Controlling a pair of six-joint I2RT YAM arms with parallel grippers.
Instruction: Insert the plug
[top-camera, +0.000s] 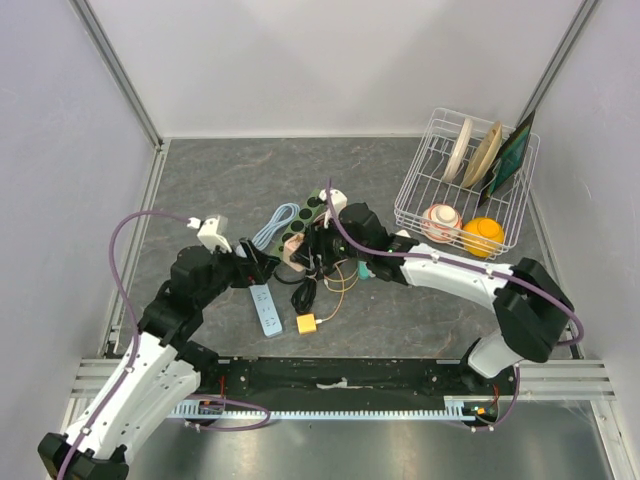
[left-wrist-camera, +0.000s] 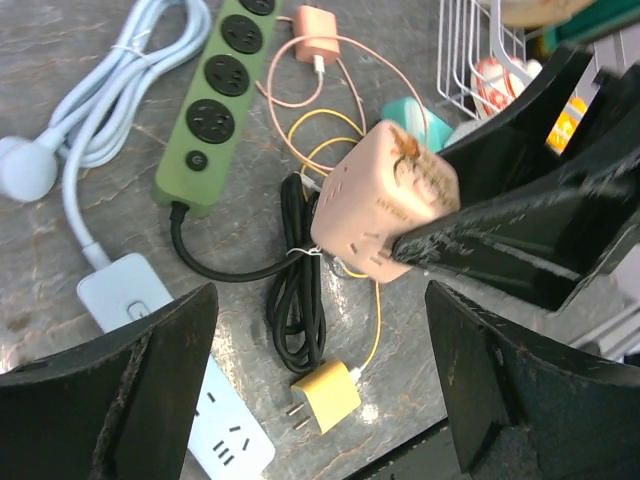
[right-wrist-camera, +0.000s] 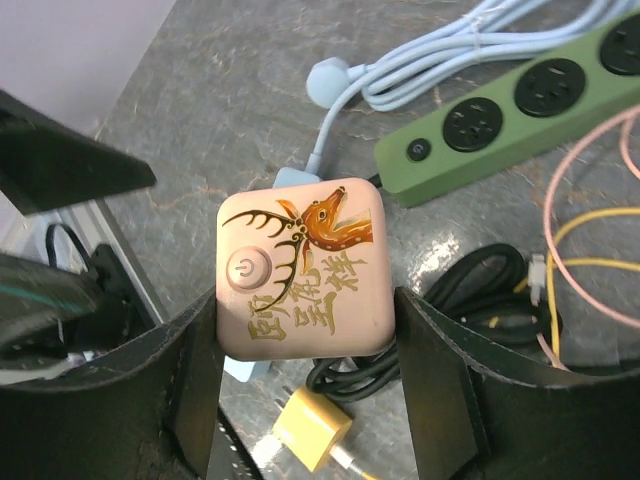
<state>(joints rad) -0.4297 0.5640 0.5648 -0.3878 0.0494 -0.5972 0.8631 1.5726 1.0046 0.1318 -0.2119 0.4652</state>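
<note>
Pink plastic socket cube with a deer print (right-wrist-camera: 300, 270) sits clamped between the right gripper's (right-wrist-camera: 305, 330) fingers. Just below it lies the small yellow two-pin plug (right-wrist-camera: 312, 428), which is to the right of the left gripper (left-wrist-camera: 320, 330), whose jaws stand wide apart and empty. Farther off stretches the long green power strip (right-wrist-camera: 520, 120). The step in hand looks like grasping: the left gripper would need to move to the pink cube and take it from the right gripper.

The grey marbled tabletop (top-camera: 230, 180) carries a green power strip (right-wrist-camera: 510, 125) and a coiled pale-blue cable (right-wrist-camera: 430, 55) just beyond the right pincer (right-wrist-camera: 310, 330), with a bundled black cord (right-wrist-camera: 490, 275) and a yellow plug (right-wrist-camera: 312, 430) beneath it. A white power strip (left-wrist-camera: 215, 420) lies under the left pincer (left-wrist-camera: 320, 300). A white wire rack (top-camera: 415, 190) stands well apart to the right pincer's right.
</note>
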